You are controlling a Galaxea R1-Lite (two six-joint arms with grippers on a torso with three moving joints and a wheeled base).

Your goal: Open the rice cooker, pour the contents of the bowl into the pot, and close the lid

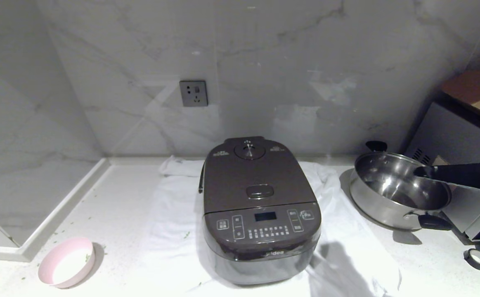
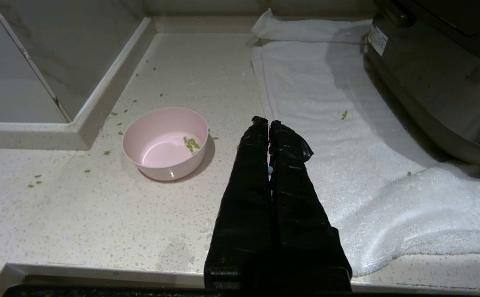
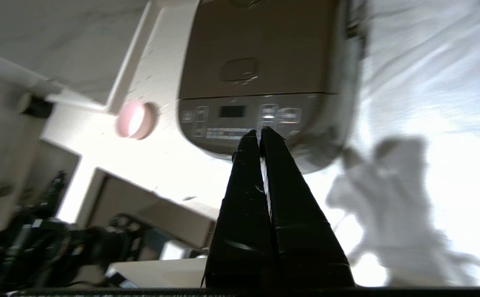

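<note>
The dark brown rice cooker [image 1: 260, 214] stands on a white towel [image 1: 173, 231] with its lid [image 1: 256, 177] down, so the pot is hidden. At the counter's front left sits the pink bowl [image 1: 66, 262], and a few green bits of the contents [image 2: 191, 143] lie inside it. In the left wrist view my left gripper [image 2: 268, 122] is shut and empty, hanging above the counter's front edge between the bowl [image 2: 165, 142] and the cooker [image 2: 438, 74]. My right gripper [image 3: 259, 131] is shut and empty, held in the air over the steel pan right of the cooker. Only my right gripper is in the head view.
A steel pan [image 1: 396, 189] with a black handle sits right of the cooker, beside a dark appliance [image 1: 462, 123] and a tape roll [image 1: 476, 258]. Loose green bits [image 2: 33, 181] are scattered over the counter. A raised ledge [image 1: 58, 214] borders the left side.
</note>
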